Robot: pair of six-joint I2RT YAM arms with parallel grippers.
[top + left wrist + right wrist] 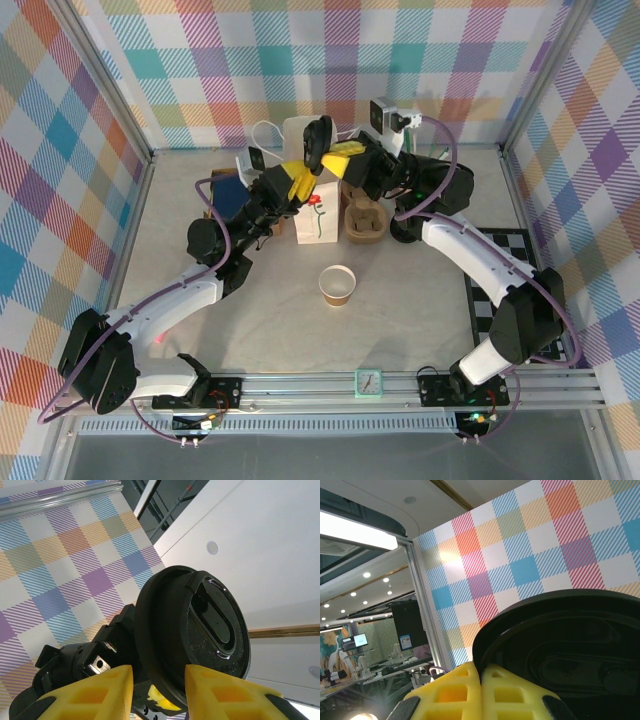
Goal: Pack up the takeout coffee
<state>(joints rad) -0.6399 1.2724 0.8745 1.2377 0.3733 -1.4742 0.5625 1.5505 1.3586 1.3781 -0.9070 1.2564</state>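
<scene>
A round black plastic lid (319,138) hangs in the air above the white flowered paper bag (314,222), with no cup under it. The takeout coffee as a lidded cup is out of view. My right gripper (333,151) comes in from the right and is shut on the lid's rim (492,645), its yellow fingers pressed together (481,667). My left gripper (308,168) reaches up from the left. In its wrist view the lid (215,625) sits between the two yellow fingers (159,672). A dark gap remains beside the left finger (112,685).
A lidless brown paper cup (337,285) stands mid-table in front of the bag. The brown moulded cup tray (366,222) sits right of the bag. A black-and-white chequered mat (512,290) lies at the right edge, a dark blue object (226,190) at back left, a small teal clock (369,382) on the front rail.
</scene>
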